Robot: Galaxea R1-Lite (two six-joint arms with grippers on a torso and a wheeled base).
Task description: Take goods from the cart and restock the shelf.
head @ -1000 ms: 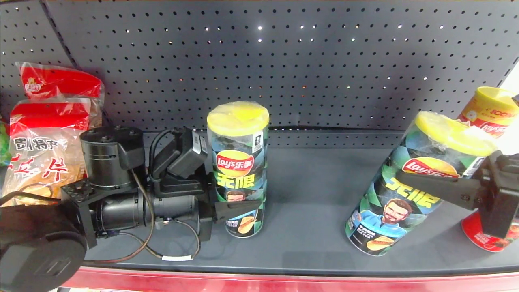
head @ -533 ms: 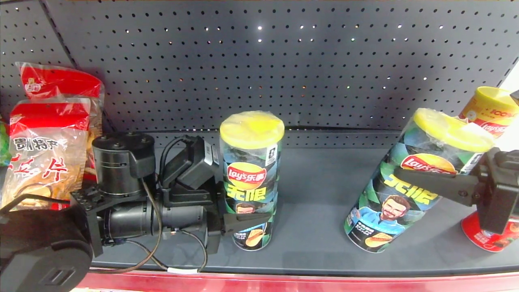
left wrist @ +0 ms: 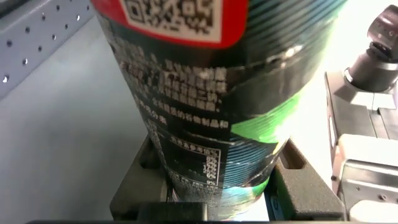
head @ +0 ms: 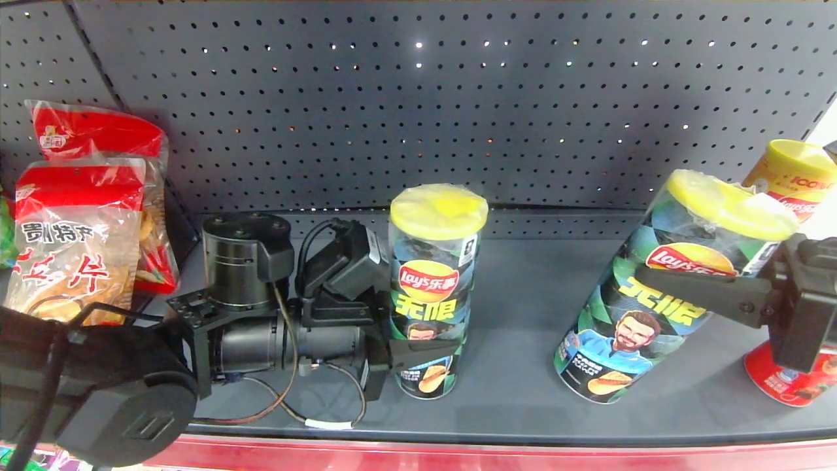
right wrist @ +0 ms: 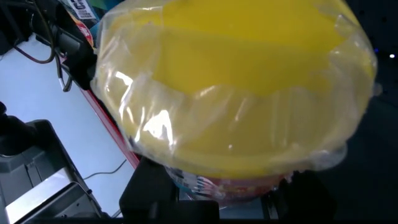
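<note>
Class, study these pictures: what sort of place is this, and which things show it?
Probably a shop: a shelf with a pegboard back, and packaged goods there: bagged snacks, an upright chip can, a tilted chip can.

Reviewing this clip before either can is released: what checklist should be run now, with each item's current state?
1. The left gripper shut on the left can: ok.
2. The left can upright: ok.
3. The right gripper shut on the right can: ok.
4. The right can upright: not ok, it leans, lid toward the robot's right.
5. The right can's base flat on the shelf: not ok.
6. Bare shelf between the cans: ok.
</note>
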